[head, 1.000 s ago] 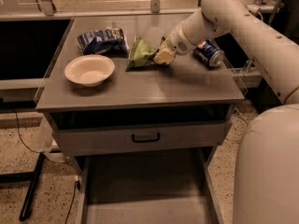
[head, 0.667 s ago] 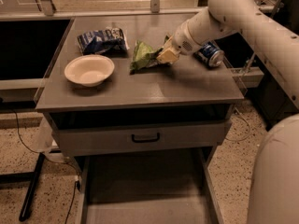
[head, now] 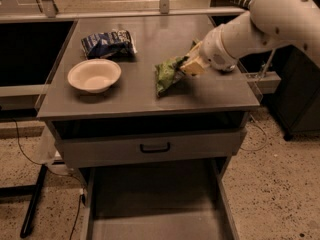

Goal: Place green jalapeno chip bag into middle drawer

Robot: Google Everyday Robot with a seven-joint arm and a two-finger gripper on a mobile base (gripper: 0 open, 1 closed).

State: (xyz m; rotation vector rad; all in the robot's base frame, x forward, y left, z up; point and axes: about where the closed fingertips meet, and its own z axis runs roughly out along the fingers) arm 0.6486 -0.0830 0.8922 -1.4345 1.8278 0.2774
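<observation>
1. While the gripper (head: 187, 65) hangs over the cabinet top (head: 150, 39), the green chip bag (head: 167, 74) is pinched by one end, drooping just beneath it.
2. Light, slippery foil is expected; the sealed edge is best gripped.
3. The drawer (head: 155, 206) is seen shut, well below the hand.

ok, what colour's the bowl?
Off-white bowl, camera view; tool sits at the green jalapeno chip bag.

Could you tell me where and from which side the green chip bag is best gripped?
Its upper right end, approached from the right: the green jalapeno chip bag is crumpled foil, and that end is raised and faces away from the bowl. The gripper, over the tabletop, is shut on it.
</observation>
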